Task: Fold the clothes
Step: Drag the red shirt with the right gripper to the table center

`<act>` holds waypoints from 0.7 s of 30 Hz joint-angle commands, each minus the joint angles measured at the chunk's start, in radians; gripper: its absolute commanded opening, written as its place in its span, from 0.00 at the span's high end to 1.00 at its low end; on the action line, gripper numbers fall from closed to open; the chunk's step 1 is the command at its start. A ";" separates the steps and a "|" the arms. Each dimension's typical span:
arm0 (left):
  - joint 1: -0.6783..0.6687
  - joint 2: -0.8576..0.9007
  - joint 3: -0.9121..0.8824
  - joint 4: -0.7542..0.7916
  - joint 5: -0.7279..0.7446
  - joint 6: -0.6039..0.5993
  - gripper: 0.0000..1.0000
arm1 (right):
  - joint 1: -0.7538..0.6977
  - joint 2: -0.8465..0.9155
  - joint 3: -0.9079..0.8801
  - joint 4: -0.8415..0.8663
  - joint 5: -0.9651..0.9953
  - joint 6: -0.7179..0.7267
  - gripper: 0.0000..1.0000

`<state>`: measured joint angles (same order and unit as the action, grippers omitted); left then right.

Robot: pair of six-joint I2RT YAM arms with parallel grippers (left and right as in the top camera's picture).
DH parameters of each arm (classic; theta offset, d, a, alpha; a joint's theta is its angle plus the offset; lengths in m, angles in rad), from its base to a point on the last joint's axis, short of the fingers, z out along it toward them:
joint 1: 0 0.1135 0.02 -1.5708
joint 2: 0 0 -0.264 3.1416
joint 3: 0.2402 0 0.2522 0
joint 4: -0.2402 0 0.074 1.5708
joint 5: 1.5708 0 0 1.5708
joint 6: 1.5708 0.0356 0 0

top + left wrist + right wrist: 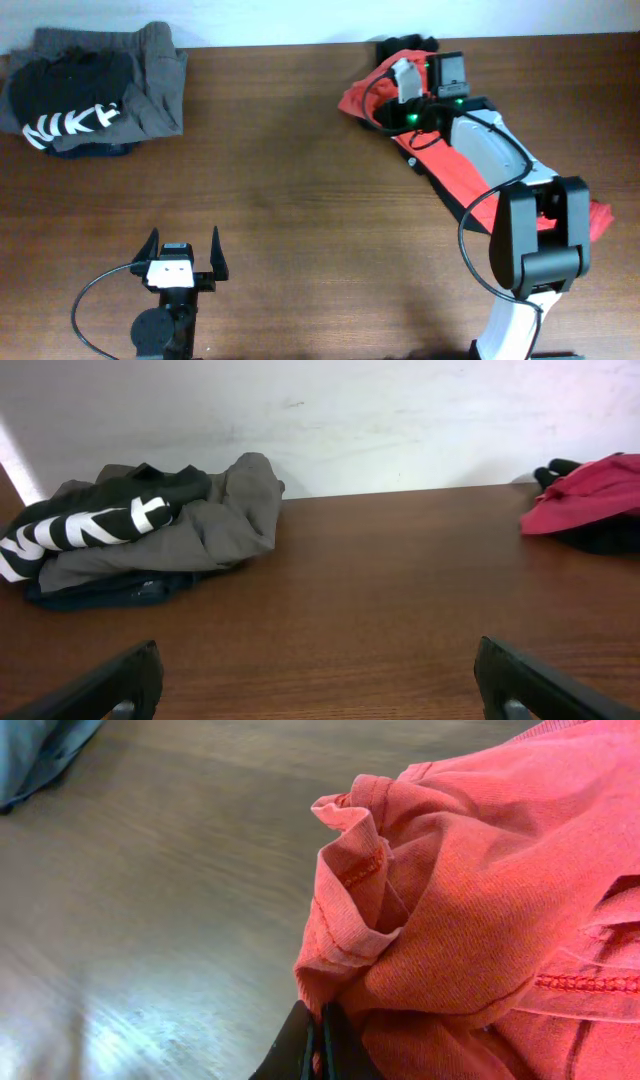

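We are pinching a fold of the red-orange shirt (480, 920) in our right gripper (318, 1030), its jaws closed tight on the cloth, at the table's (300, 180) far right. Our left gripper (184, 236) is hanging wide open and empty near the front edge, while a grey-and-black clothes pile (90, 90) is lying at the far left corner.

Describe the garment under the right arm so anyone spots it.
On the brown wooden table, look far right, beneath the white robot arm. There lies a crumpled red-orange fabric shirt. Only it is bright; the grey and black clothes piled far left are dull.
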<state>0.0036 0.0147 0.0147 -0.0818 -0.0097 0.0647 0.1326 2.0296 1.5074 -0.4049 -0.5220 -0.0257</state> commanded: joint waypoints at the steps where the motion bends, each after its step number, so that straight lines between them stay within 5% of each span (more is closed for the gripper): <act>1: 0.008 -0.007 -0.005 -0.001 0.014 0.016 0.01 | 0.053 -0.045 0.013 -0.029 -0.028 0.008 0.96; 13: 0.008 -0.007 -0.005 -0.001 0.014 0.016 0.01 | 0.364 -0.045 0.012 -0.119 -0.027 0.008 0.96; 16: 0.008 -0.007 -0.005 -0.001 0.014 0.016 0.01 | 0.400 -0.045 0.012 -0.120 -0.016 0.008 0.76; 21: 0.008 -0.007 -0.005 -0.001 0.014 0.016 0.01 | 0.403 -0.045 0.013 -0.121 -0.016 0.009 0.78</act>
<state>0.0036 0.0147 0.0147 -0.0818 -0.0097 0.0647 0.5358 2.0220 1.5074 -0.5240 -0.5259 -0.0223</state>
